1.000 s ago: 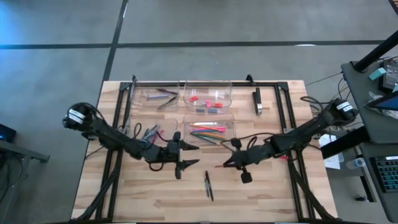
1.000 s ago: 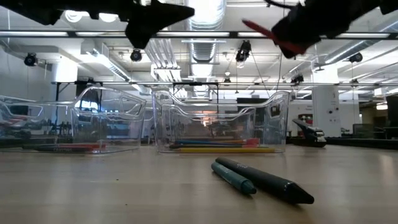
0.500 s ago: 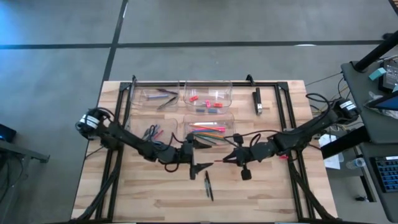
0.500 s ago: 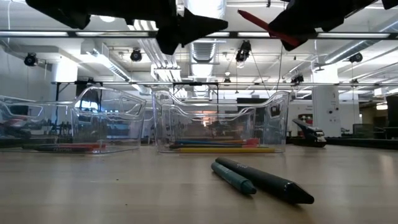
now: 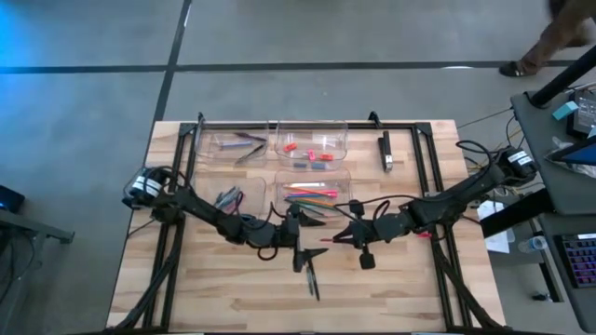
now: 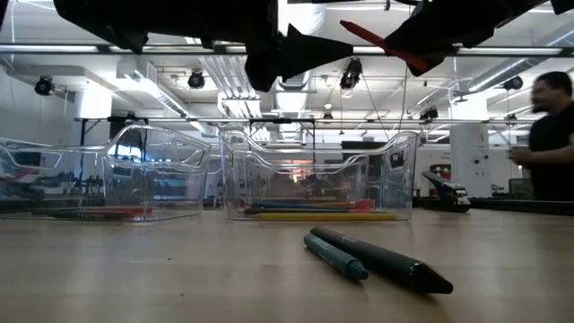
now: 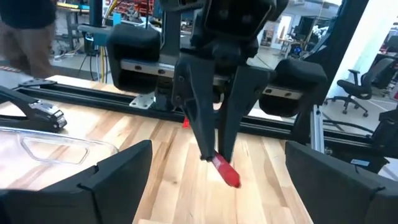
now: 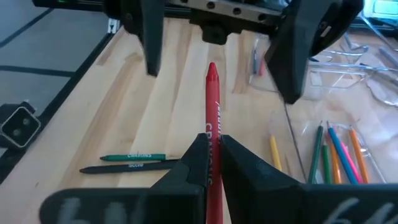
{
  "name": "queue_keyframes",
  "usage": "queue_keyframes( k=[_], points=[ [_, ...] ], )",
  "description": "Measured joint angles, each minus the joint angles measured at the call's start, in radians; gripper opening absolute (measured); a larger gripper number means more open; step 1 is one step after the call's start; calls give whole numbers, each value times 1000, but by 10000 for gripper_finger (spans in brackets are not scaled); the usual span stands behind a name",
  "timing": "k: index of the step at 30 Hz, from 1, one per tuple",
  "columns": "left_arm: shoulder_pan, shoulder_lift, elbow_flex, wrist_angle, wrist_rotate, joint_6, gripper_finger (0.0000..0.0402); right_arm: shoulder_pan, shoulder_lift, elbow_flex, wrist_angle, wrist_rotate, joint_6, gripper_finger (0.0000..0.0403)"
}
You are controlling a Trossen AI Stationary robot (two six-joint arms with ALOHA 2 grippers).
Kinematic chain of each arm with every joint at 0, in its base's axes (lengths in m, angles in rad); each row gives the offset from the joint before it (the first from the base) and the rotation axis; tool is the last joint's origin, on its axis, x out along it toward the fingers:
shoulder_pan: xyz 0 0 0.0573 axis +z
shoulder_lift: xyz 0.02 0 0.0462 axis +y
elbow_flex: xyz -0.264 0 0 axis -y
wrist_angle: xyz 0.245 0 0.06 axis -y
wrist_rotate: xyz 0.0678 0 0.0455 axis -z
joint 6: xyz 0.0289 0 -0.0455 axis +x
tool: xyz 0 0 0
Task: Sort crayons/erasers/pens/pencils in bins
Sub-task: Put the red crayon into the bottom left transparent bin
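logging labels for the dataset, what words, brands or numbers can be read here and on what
Red crayon in the right hand: dark print runs along its wrapper, too blurred to read.
Green crayon lying on the table: pale print along its barrel, too small to read.
Black crayon beside it: faint print, also unreadable.
No other words, numbers or signs can be read in any view.

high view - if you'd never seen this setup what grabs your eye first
The two dark arms meeting nose to nose over the middle of the table: the right gripper is shut on a red crayon pointing at the open left gripper. Just below them two crayons lie loose on the bare wood, in front of the clear bins with their bright pencils.
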Motion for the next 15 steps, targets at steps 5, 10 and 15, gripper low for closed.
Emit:
queue_keyframes(
  k=[5,10,15],
  points=[
    [4,0,13,-44,6,-2,336,-10,0,0,5,14,0,18],
    [4,0,32,-70,-15,-2,303,-23,0,0,15,15,36,18],
    [4,0,34,-70,-50,-2,264,-28,0,0,19,16,42,18]
  ],
)
